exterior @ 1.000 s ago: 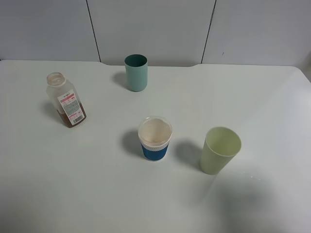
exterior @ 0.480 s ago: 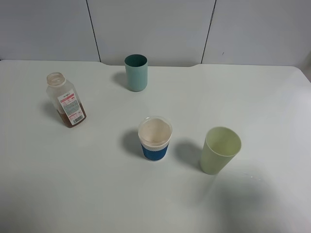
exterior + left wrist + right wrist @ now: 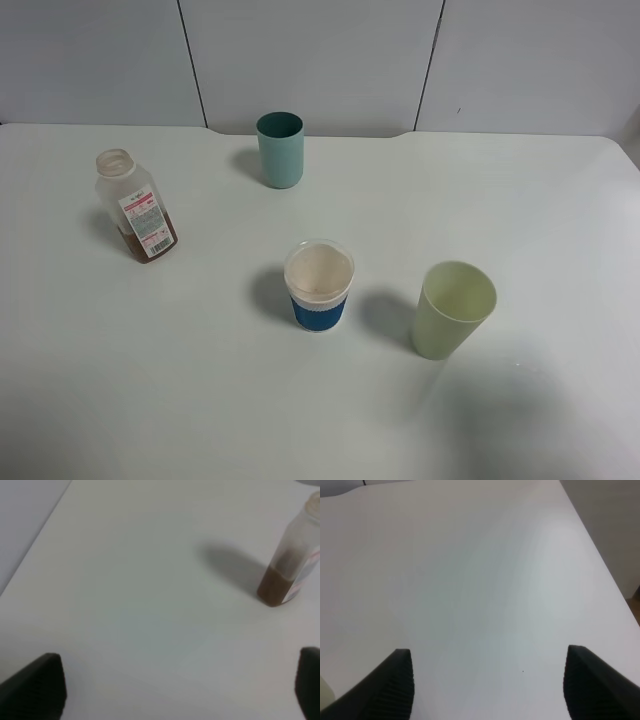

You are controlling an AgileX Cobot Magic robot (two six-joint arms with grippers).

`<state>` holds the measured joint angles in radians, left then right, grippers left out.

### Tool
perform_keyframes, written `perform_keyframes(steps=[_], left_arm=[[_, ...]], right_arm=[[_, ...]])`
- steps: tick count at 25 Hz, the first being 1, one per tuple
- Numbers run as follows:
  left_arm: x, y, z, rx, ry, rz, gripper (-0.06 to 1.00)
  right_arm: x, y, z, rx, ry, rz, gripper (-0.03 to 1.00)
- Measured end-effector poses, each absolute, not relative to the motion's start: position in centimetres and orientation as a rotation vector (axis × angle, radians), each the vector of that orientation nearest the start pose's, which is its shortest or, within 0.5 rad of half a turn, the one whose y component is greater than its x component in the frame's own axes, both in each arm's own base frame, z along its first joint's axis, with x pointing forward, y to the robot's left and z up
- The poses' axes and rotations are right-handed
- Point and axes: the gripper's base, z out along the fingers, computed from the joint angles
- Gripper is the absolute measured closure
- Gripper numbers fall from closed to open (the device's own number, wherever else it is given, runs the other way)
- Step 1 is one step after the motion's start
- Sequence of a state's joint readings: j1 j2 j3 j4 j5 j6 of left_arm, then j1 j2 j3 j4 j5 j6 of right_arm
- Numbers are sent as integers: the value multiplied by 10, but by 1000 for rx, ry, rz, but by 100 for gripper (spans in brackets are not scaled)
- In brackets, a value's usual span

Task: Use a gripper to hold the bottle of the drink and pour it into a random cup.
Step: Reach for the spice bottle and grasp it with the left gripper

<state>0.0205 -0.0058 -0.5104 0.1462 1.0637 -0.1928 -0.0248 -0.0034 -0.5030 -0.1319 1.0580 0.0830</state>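
Note:
The bottle (image 3: 135, 205) stands upright and uncapped at the table's left, with the brown drink (image 3: 150, 246) low inside it. It also shows in the left wrist view (image 3: 292, 562). The teal-green cup (image 3: 280, 149) stands upright at the back centre. Neither gripper shows in the exterior high view. My left gripper (image 3: 180, 687) is open and empty, some way short of the bottle. My right gripper (image 3: 487, 685) is open and empty over bare table near the right edge.
A short blue-and-white cup (image 3: 319, 285) stands mid-table. A pale yellow-green tapered cup (image 3: 454, 309) stands to its right. The white table (image 3: 520, 220) meets grey wall panels at the back; its right edge shows in the right wrist view (image 3: 600, 560).

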Motion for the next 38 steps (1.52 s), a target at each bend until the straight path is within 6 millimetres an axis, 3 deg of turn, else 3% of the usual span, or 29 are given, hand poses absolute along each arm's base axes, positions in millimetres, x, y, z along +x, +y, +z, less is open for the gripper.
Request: perform_keyframes(steps=[38], left_arm=[[-8, 11, 281, -224, 2011, 66, 3]], right_arm=[[-6, -10, 279, 116, 2027, -121, 33]])
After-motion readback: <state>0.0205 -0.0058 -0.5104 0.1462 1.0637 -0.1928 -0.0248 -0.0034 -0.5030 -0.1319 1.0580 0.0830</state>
